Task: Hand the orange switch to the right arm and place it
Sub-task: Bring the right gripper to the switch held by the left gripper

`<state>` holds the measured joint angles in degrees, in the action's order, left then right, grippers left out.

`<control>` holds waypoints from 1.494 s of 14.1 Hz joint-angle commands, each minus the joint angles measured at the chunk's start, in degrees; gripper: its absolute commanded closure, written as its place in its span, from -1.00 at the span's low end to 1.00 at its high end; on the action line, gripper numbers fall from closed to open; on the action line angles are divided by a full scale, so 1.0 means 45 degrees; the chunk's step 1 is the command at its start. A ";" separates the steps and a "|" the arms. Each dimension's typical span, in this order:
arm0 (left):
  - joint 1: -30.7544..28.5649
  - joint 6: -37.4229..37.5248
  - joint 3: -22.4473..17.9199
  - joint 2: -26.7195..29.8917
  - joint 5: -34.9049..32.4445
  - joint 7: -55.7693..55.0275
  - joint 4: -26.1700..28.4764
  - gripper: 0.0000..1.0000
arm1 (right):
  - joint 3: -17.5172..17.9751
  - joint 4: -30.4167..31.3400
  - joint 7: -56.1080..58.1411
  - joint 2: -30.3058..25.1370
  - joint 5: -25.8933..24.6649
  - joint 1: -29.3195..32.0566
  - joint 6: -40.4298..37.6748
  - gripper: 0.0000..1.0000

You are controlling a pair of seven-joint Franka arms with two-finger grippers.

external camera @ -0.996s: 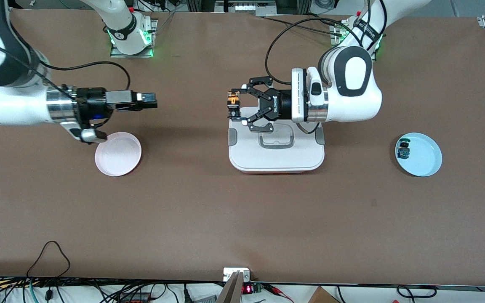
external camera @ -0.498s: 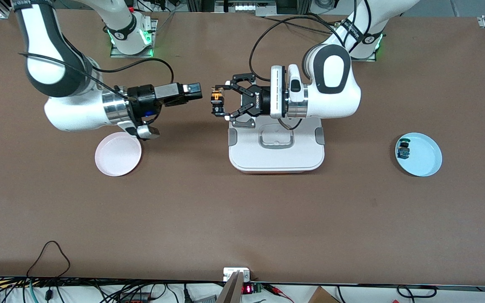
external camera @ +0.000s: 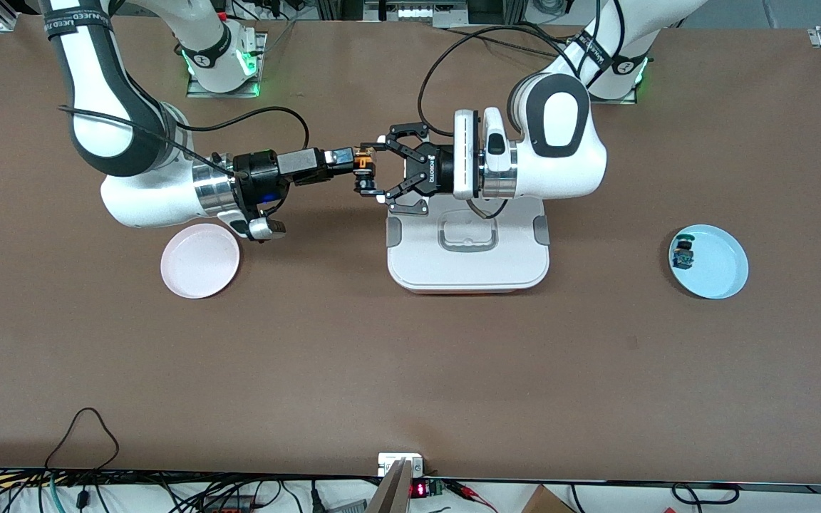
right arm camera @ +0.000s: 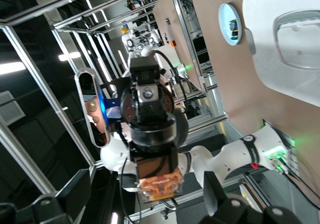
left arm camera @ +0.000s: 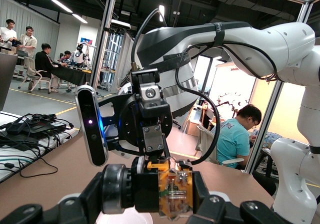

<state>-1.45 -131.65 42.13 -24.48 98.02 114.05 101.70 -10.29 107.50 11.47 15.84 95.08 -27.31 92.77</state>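
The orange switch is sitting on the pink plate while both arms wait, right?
No. The front view shows the orange switch held up in the left gripper, with the right gripper reaching it. The pink plate holds nothing.

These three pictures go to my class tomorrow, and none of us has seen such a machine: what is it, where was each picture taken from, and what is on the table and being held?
Two white robot arms work at a brown table. The wide picture looks down from a high camera facing them; the other two come from cameras on each arm's wrist. The left gripper, a black claw, is shut on a small orange switch in the air near a white lidded box. The right gripper has come up to the switch. Also on the table are a pink dish and a blue dish holding a small blue-capped part.
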 commanded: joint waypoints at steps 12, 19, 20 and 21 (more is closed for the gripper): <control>0.0147 -0.0353 0.0012 -0.0166 0.0484 0.0243 -0.0237 0.85 | -0.0097 0.0585 0.0126 -0.0337 0.0864 -0.0611 0.0947 0.74; 0.0185 -0.0431 0.0012 -0.0147 0.0445 0.0204 -0.0257 0.80 | -0.0097 0.0545 0.0283 -0.0357 0.0942 -0.0552 0.0928 0.99; 0.0185 -0.0431 0.0012 -0.0127 0.0445 0.0223 -0.0257 0.80 | -0.0097 0.0545 0.0302 -0.0376 0.0942 -0.0552 0.0928 1.00; 0.0185 -0.0431 0.0012 -0.0127 0.0445 0.0223 -0.0257 0.80 | -0.0097 0.0545 0.0302 -0.0376 0.0942 -0.0552 0.0947 1.00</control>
<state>-1.25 -132.47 42.12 -24.60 98.82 113.59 101.29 -10.45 109.09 12.36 15.62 97.74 -29.39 96.33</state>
